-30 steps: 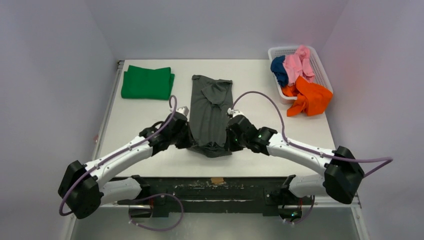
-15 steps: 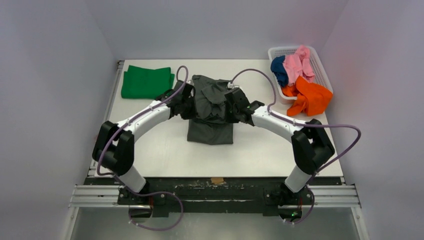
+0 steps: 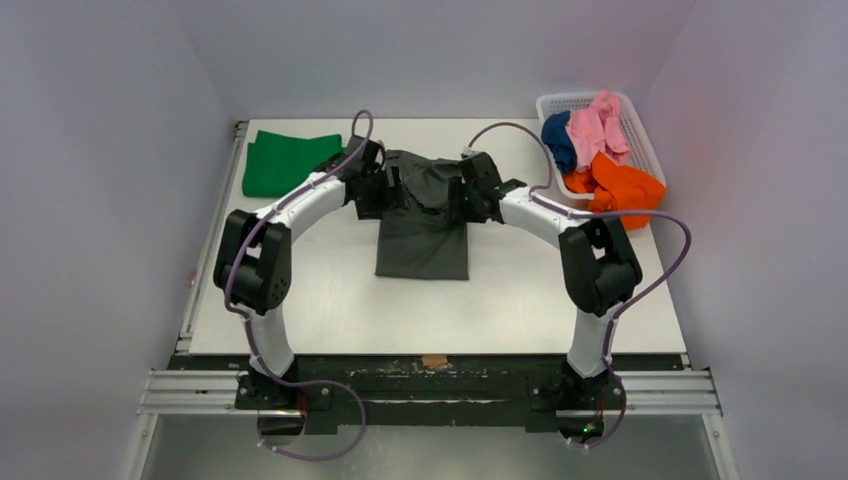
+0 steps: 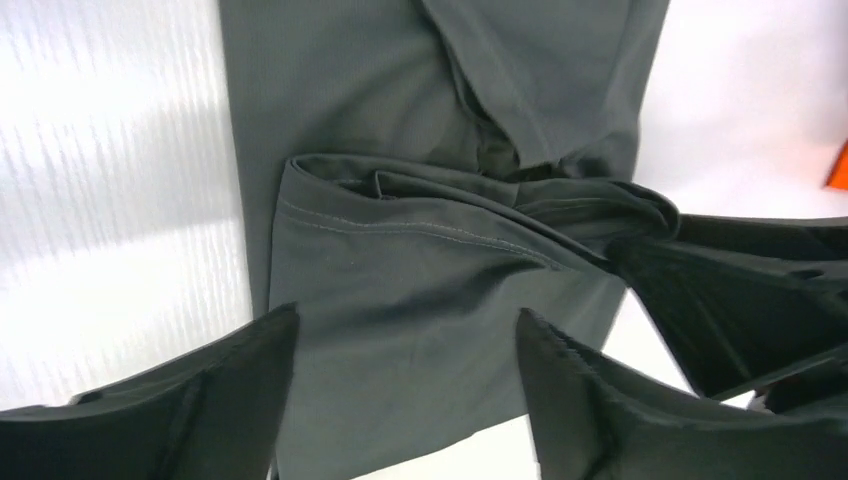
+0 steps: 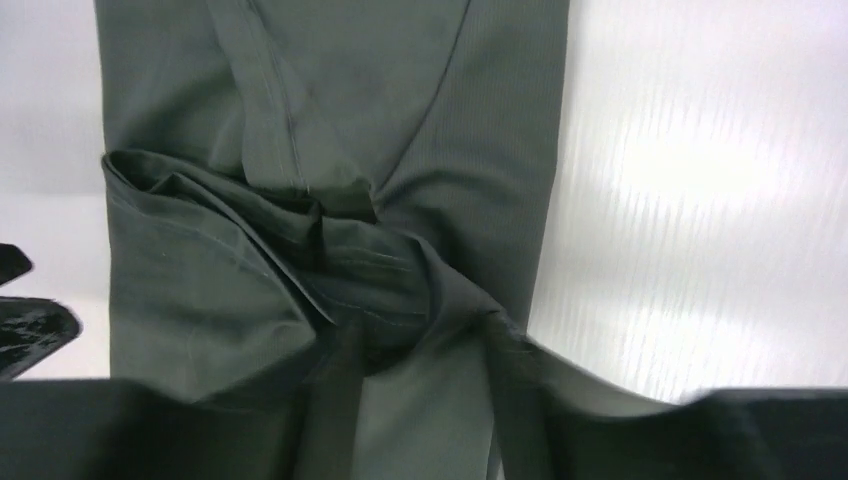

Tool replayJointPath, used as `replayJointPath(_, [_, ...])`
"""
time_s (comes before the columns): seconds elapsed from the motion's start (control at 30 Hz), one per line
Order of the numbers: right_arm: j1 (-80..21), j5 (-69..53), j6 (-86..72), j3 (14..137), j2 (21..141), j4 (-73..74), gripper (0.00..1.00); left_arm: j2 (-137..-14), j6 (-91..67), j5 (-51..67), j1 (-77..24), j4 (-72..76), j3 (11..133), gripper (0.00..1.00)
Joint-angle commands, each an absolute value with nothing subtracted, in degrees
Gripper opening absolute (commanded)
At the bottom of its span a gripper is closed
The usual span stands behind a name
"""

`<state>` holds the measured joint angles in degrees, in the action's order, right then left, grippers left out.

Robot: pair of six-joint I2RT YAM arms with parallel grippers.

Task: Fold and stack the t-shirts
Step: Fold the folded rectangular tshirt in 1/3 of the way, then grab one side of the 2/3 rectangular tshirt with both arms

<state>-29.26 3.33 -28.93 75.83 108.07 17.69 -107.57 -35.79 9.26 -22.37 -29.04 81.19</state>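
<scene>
The dark grey t-shirt [image 3: 424, 245] lies in the middle of the table, its near part folded over to about the middle, with a bunched ridge [image 4: 470, 195] where the hem landed. My left gripper [image 3: 386, 188] hovers over the shirt's left edge, open, with nothing between its fingertips [image 4: 405, 365]. My right gripper [image 3: 463, 193] is at the right edge with its jaws apart [image 5: 420, 385]; a crease of grey cloth [image 5: 200, 290] still drapes against one finger [image 5: 505, 375]. The green t-shirt [image 3: 291, 163] lies folded at the far left.
A white lattice basket [image 3: 642, 135] stands at the far right, holding the navy t-shirt [image 3: 557, 138] and the pink one [image 3: 592, 124]. The orange t-shirt [image 3: 622, 192] spills over its near rim onto the table. Both arms arch over the table's sides.
Both grippers carried the shirt's near hem away from the bases to about the shirt's middle, doubling the shirt over. Both were shut on the cloth and now stand apart.
</scene>
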Motion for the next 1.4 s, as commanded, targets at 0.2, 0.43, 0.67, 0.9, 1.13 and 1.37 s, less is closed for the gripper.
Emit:
replayJointPath(0.2, [-27.5, -6.9, -25.8, 66.9, 96.4, 8.6, 0.65, -92.3, -35.2, 11.6, -20.2, -24.2, 68.7, 1.00])
replayJointPath(0.43, [-29.1, -11.0, -29.0, 51.6, 88.6, 6.5, 0.70, -81.4, -38.6, 14.3, -21.4, -18.8, 48.7, 1.00])
replayJointPath(0.67, [-29.3, -9.1, -31.9, 41.6, 82.7, 7.3, 0.60, -80.5, -40.5, 13.1, -22.3, -16.6, 42.4, 0.92])
replayJointPath(0.9, [-31.5, -11.2, -32.8, 42.1, 87.3, 4.4, 0.43, -87.3, -41.5, 13.6, -22.4, -13.7, 44.2, 0.62])
replayJointPath(1.13, [-32.3, -7.8, -33.0, 43.8, 90.9, 4.9, 0.35, -93.2, -41.4, 14.8, -22.6, -13.0, 46.7, 0.40])
replayJointPath(1.37, [-32.6, -5.7, -32.8, 43.4, 91.8, 6.1, 0.28, -94.2, -41.2, 14.8, -23.4, -12.7, 46.7, 0.00])
